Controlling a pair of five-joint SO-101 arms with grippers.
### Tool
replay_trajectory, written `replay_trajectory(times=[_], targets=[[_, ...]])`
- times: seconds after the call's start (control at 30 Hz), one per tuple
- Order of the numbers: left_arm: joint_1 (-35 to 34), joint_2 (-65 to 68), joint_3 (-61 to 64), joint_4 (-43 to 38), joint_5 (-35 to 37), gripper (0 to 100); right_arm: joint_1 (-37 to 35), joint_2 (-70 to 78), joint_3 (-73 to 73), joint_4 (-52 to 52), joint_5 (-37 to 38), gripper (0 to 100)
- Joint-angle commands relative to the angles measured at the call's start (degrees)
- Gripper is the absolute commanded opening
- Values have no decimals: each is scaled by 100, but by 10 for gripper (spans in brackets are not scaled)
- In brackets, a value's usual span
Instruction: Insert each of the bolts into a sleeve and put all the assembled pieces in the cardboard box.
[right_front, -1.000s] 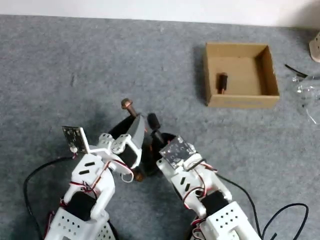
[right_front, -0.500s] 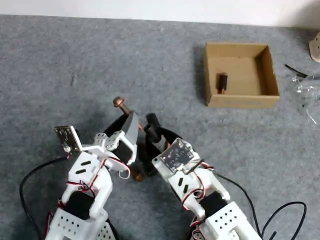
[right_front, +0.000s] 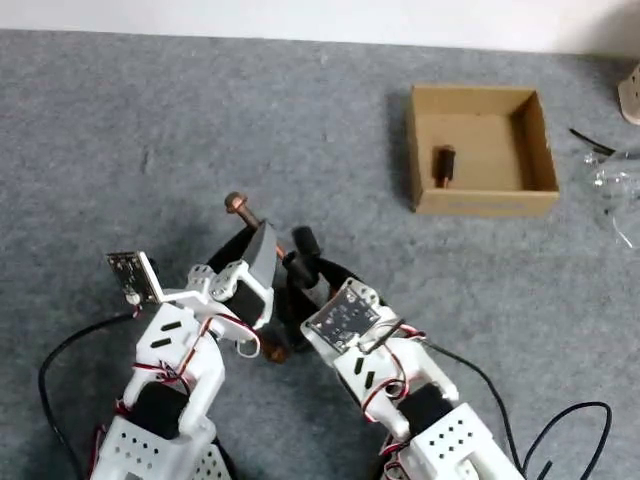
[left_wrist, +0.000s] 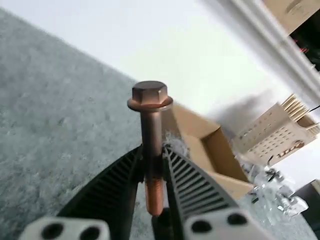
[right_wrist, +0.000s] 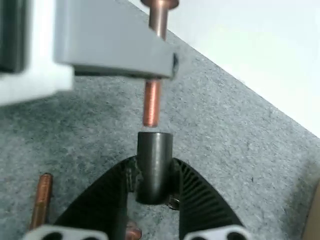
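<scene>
No writing, number or sign can be read in any view. The outer front wall of the cardboard box (right_front: 485, 204) carries a faint line of marks that may be print, too small to make out

The bolt (left_wrist: 151, 135) is copper-toned metal, smooth above, threaded at the tip; the sleeve (right_wrist: 155, 155) is dark and semi-matt. The bench (right_front: 150, 110) wears rough grey carpet; the cardboard box (right_front: 480, 204) is matt brown; the left tool (left_wrist: 152, 150) has ribbed black plastic jaws.
</scene>
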Motion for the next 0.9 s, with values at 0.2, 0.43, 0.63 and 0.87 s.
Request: replay_trajectory(times=[0.2,0.43,0.63,0.87], targets=[[268,-119,110,-343,44,5,-145,-66,664,75,88,4],[514,-101,119,26,18,5,-22,-75,637,66,88,4],[585,-101,119,88,9,5,48,-75,637,66,88,4],[593,-101,119,97,18,5,127,-75,637,66,88,4]])
